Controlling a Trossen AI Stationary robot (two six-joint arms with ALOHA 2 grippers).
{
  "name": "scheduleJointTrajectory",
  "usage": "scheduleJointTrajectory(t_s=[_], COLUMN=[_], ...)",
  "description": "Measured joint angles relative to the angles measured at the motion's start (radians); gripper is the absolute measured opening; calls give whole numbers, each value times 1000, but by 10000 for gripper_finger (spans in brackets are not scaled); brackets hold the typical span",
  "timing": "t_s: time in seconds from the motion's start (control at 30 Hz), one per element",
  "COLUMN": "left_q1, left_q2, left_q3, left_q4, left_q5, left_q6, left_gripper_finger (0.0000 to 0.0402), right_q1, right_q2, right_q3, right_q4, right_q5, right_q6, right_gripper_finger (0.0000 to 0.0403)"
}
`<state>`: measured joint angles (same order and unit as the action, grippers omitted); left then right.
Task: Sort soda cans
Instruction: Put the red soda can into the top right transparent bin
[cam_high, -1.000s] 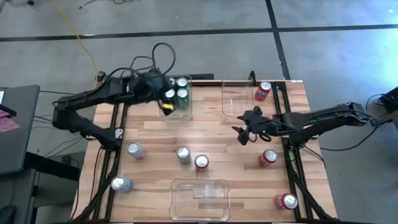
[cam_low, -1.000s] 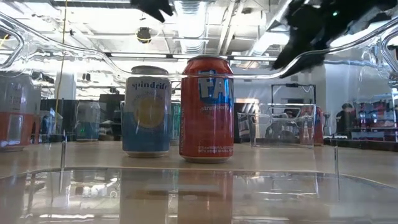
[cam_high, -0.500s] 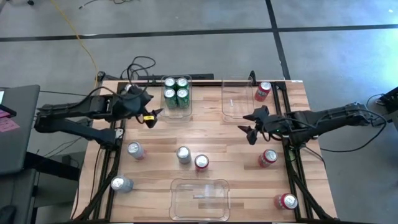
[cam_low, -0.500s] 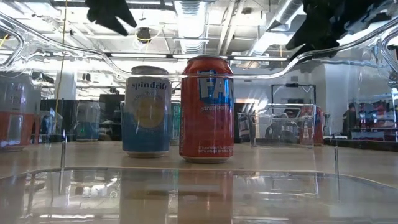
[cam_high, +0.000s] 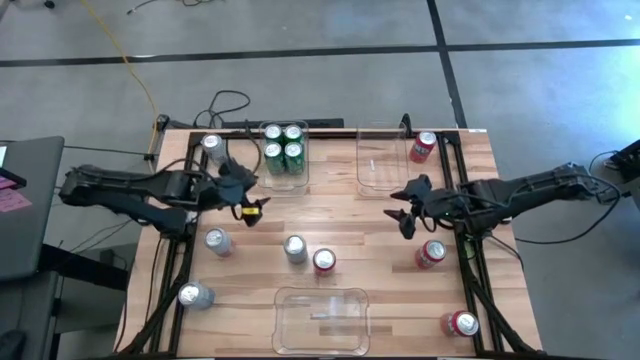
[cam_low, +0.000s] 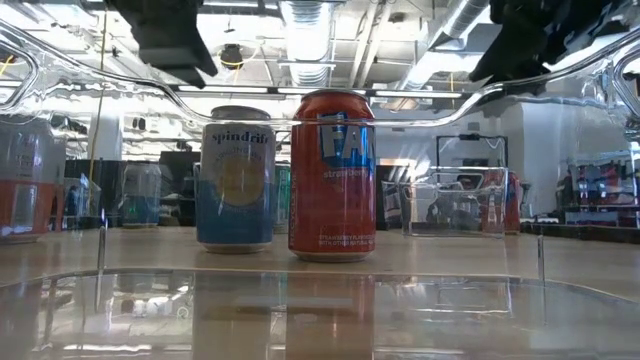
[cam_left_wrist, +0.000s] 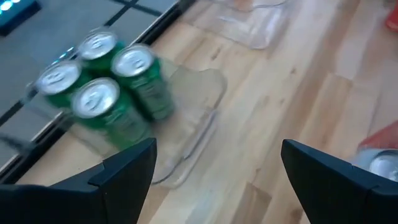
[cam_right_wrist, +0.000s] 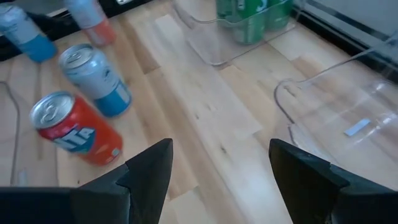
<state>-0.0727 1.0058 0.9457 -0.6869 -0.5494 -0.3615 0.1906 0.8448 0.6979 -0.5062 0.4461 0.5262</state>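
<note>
Both arms are dark, skinny, jointed things trailing black cables. The left gripper (cam_high: 247, 203) has a yellow tag; the right gripper (cam_high: 403, 208) is all black.

light: bright, even, ceiling fixtures | blur: left wrist view smeared | glare: clear bin (cam_low: 320, 300) reflections

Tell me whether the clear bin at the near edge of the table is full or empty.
Empty. The high view shows the clear bin with only bare plastic inside; the nearest red can stands outside it on the wood.

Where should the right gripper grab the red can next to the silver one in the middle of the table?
Around its side wall, coming down from above: the red can stands upright. Set the fingers away from the silver can close beside it. The right gripper is open and empty.
</note>
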Motion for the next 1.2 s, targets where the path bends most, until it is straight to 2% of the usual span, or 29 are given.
scheduleJointTrajectory(t_s=[0.4, 0.63, 0.73, 0.83, 0.97, 1.2], left_q1=[-112, -127, -127, -127, -127, -126], left_q2=[109, 109, 109, 109, 109, 109], left_q3=[-3, -3, -3, -3, -3, -3], left_q4=[173, 185, 185, 185, 201, 314], left_q5=[24, 9, -12, -57, -136, -182], left_q6=[70, 41, 10, -4, -8, 21], left_gripper_finger=[338, 338, 338, 338, 338, 338], right_q1=[26, 0, -32, -86, -193, -478], right_q2=[0, 0, 0, 0, 0, 0], right_q3=[0, 0, 0, 0, 0, 0], right_q4=[17, -11, -31, -36, -29, -29], right_q5=[0, 2, 48, 103, 110, 127], right_q6=[-3, -3, 2, 5, 5, 8], right_gripper_finger=[285, 285, 285, 285, 285, 285])
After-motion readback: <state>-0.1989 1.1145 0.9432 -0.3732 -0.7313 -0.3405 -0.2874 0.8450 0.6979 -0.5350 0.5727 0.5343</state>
